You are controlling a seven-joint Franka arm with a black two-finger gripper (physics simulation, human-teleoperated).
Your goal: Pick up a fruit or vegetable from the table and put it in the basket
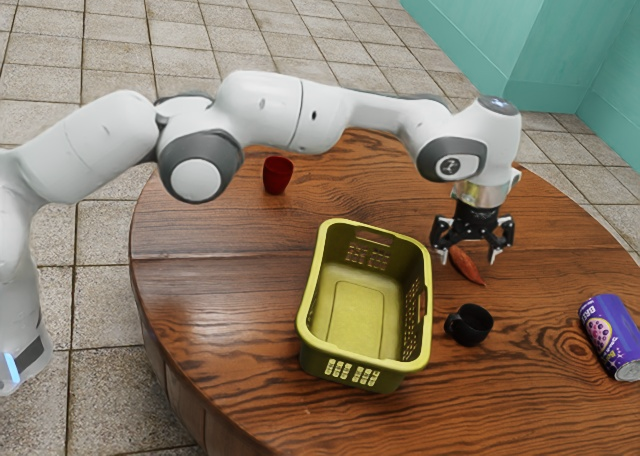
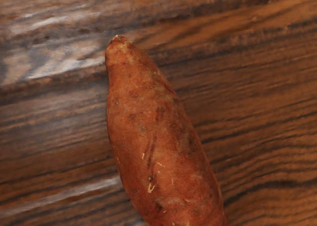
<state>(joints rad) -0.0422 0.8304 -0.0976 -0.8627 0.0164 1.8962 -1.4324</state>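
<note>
In the exterior view my gripper point(image 1: 468, 256) points down with its two fingers spread wide, open, just above an orange-brown sweet potato point(image 1: 466, 265) on the table. Part of the sweet potato is hidden behind the gripper. Under my hand in the wrist view, the sweet potato point(image 2: 153, 141) lies on the wood, its narrow tip in sight. The yellow-green basket point(image 1: 366, 319) stands beside the gripper, toward the exterior view's left, and its bare floor is visible.
A black mug point(image 1: 470, 325) stands close to the basket's side. Toward the exterior view's right a purple can point(image 1: 611, 338) lies on the round wooden table point(image 1: 240, 296). A red cup point(image 1: 277, 175) stands beyond the basket, near the table's far edge.
</note>
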